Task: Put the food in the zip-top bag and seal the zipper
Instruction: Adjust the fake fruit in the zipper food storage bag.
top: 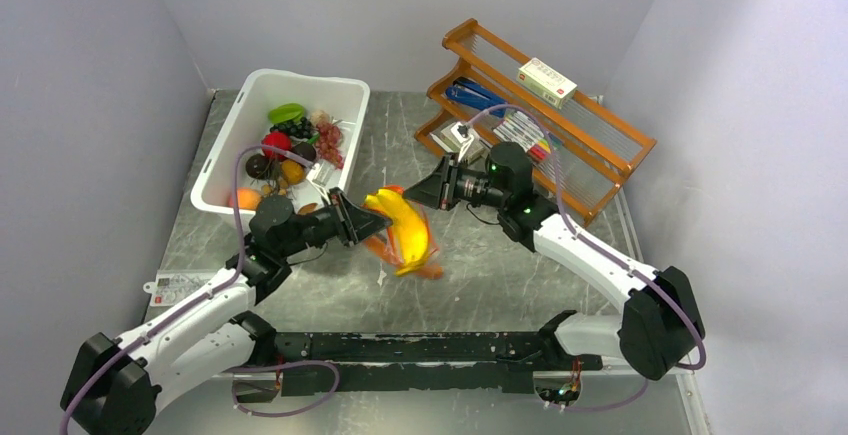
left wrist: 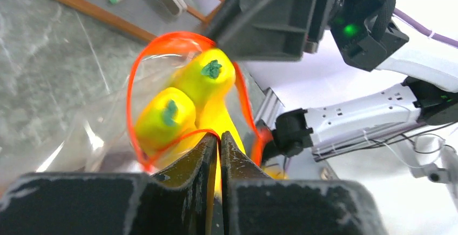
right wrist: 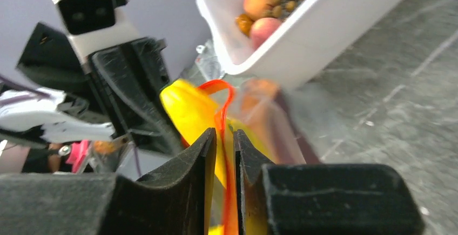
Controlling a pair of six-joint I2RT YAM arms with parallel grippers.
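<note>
The zip-top bag [top: 410,245] hangs in mid-air over the middle of the table, held up between both grippers. A yellow banana bunch [top: 405,227] [left wrist: 208,78] [right wrist: 186,108] sits inside it. Something brown with an orange edge [top: 432,271] [right wrist: 286,132] lies lower in the bag. The orange-red zipper strip [left wrist: 132,84] [right wrist: 220,86] loops wide around the open mouth. My left gripper [top: 366,218] [left wrist: 220,135] is shut on the near side of that strip. My right gripper [top: 412,195] [right wrist: 225,131] faces it from the far side. Its jaws stand slightly apart, and the strip runs through the gap.
A white bin [top: 225,155] [right wrist: 302,56] at the back left holds more toy food: dark grapes [top: 295,127], a red fruit [top: 277,143] and an orange one [top: 245,198]. A wooden rack [top: 600,140] with small items stands at the back right. A card [top: 180,283] lies by the left arm.
</note>
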